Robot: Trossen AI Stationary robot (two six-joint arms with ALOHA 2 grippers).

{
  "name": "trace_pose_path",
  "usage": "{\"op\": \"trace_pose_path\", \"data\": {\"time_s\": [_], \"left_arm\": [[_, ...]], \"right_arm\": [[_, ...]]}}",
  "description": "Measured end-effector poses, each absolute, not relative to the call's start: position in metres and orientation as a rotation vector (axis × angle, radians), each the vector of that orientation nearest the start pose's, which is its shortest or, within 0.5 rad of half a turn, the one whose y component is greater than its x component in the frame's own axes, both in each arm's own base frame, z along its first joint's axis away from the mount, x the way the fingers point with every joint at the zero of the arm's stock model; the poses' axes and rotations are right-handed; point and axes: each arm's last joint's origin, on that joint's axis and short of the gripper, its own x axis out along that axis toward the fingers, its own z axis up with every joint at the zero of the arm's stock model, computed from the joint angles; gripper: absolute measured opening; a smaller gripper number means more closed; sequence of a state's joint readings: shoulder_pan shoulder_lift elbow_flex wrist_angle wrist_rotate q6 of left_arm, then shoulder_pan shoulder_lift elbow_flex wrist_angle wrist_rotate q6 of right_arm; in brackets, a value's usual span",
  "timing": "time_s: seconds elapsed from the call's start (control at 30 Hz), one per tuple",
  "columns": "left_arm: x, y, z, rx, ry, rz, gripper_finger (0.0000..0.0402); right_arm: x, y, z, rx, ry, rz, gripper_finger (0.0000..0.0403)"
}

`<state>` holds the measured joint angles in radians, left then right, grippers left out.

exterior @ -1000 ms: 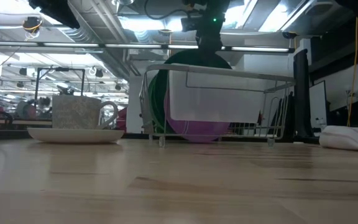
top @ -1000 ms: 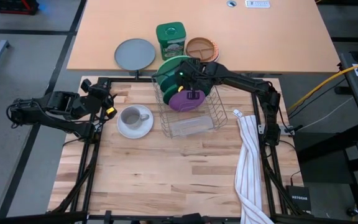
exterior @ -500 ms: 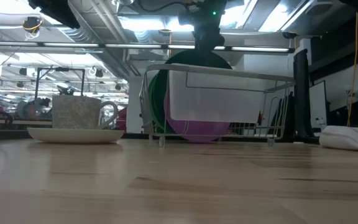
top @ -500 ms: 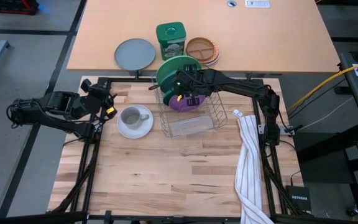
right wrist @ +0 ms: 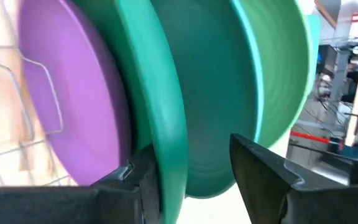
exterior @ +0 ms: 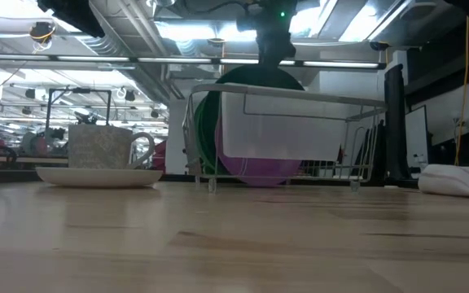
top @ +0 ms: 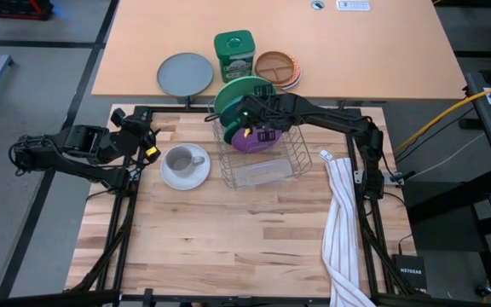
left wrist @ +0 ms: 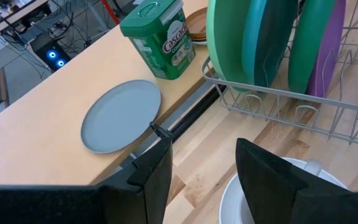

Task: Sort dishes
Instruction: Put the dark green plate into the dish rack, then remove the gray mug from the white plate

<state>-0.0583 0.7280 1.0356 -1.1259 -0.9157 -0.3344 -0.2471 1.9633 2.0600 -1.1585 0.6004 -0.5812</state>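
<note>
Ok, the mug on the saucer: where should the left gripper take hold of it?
Grip the mug across its rim from straight above. It stands upright on the saucer with its mouth open upward; keep clear of the handle, which points toward the dish rack. The left gripper waits beside it, open.

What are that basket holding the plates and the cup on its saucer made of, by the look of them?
The rack looks like thin metal wire, pale and coated. The mug seems speckled grey stoneware with a matte surface; the saucer looks like glossy white ceramic.

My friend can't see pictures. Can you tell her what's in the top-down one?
The right gripper reaches over green plates standing in a wire rack. Beside the rack, a grey mug sits on a white saucer, and the left gripper waits at the table's edge.
</note>
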Motion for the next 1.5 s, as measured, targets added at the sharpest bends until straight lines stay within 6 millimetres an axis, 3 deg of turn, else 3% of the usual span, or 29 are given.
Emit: {"op": "trace_pose_path", "data": {"time_s": [0.47,0.83,0.97,1.13,1.27,1.5], "left_arm": [[0.098,0.017,0.348,0.081,0.595,0.906,0.0166],[0.110,0.010,0.343,-0.033,0.688,0.643,0.0166],[0.130,0.007,0.340,-0.042,0.714,0.563,0.0166],[0.168,0.002,0.330,0.030,0.769,0.413,0.0166],[0.197,0.001,0.312,0.120,0.890,0.324,0.0166],[0.228,0.018,0.276,0.140,1.106,0.371,0.0166]], "right_arm": [[0.379,-0.075,0.375,-0.564,1.251,-0.317,0.0175],[0.382,-0.029,0.374,-0.544,1.230,-0.214,0.0175],[0.378,-0.019,0.371,-0.465,1.263,-0.172,0.0175],[0.373,-0.014,0.368,-0.311,1.303,-0.114,0.0175],[0.370,-0.010,0.367,-0.169,1.329,-0.031,0.0175],[0.368,-0.001,0.366,0.004,1.339,0.155,0.0175]]}}
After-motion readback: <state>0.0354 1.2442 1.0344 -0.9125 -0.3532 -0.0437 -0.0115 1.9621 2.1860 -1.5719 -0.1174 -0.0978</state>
